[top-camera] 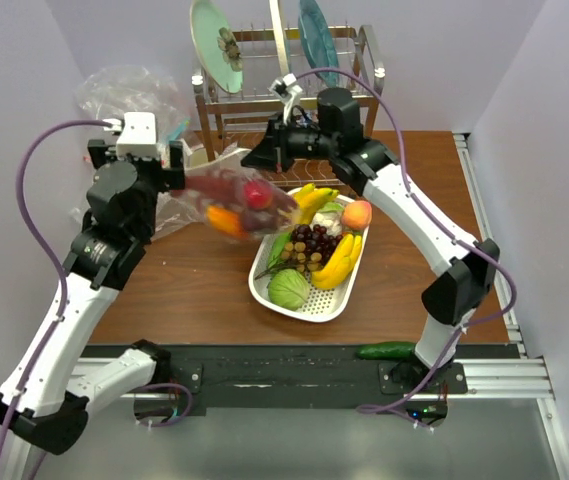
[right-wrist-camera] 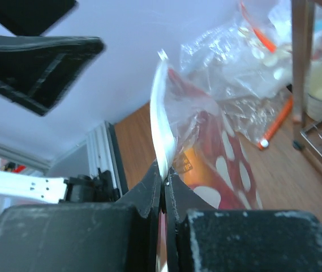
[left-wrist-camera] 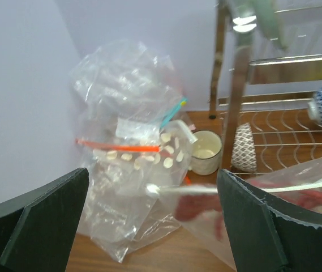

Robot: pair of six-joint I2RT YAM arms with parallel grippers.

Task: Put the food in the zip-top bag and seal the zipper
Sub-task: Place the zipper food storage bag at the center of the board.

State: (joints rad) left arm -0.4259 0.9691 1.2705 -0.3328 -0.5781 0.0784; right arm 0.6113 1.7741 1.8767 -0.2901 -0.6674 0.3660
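While the bag (top-camera: 226, 205) with red food (top-camera: 256, 194) is held above the surface (top-camera: 184, 290), its zipper (right-wrist-camera: 161, 130) pinched by the right pincer (right-wrist-camera: 164, 184), the spread left pincer (left-wrist-camera: 152, 195) should stay open and the right one open to release the bag onto the table.

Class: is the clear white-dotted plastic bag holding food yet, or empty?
Holding food: red and orange toy foods show through the clear white-dotted plastic bag, whose edge the shut right gripper pinches.
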